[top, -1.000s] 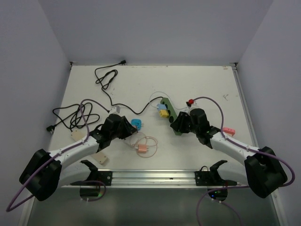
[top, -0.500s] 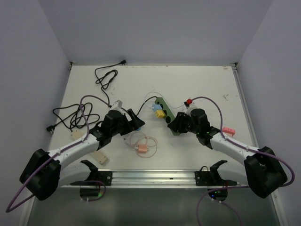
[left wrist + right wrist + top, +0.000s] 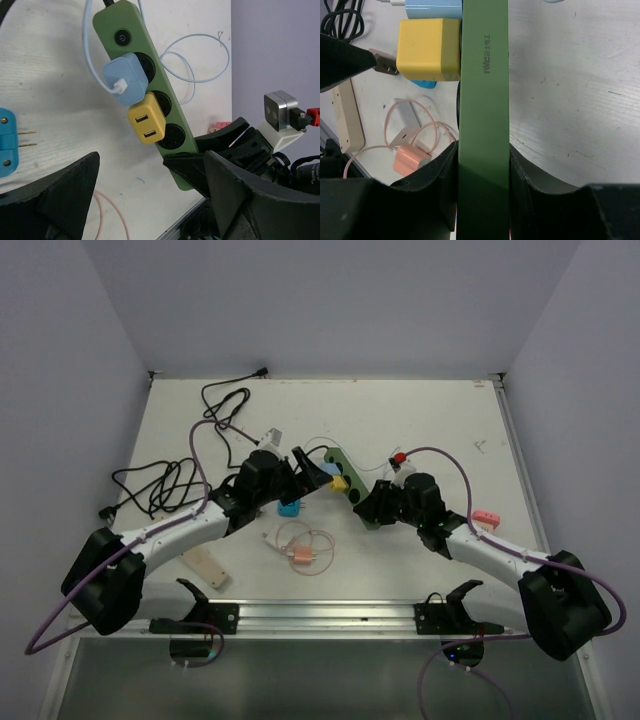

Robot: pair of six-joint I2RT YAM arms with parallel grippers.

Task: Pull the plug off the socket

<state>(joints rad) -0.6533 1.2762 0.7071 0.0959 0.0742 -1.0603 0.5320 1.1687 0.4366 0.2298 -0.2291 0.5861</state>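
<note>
Both arms have the same build. The left arm [image 3: 170,535] and the right arm [image 3: 492,552] each have a white link between black joint housings. The shoulder housing [image 3: 98,585] at the base is big, rounded and black. A purple cable [image 3: 196,455] runs in a loop along each arm to the wrist. The fingers [image 3: 65,195] of the left gripper [image 3: 150,156] are matt black and wedge-shaped. The right wrist carries a small camera block [image 3: 280,107], silver and white, with a red part [image 3: 315,114] and what looks like a small screw beside it.
</note>
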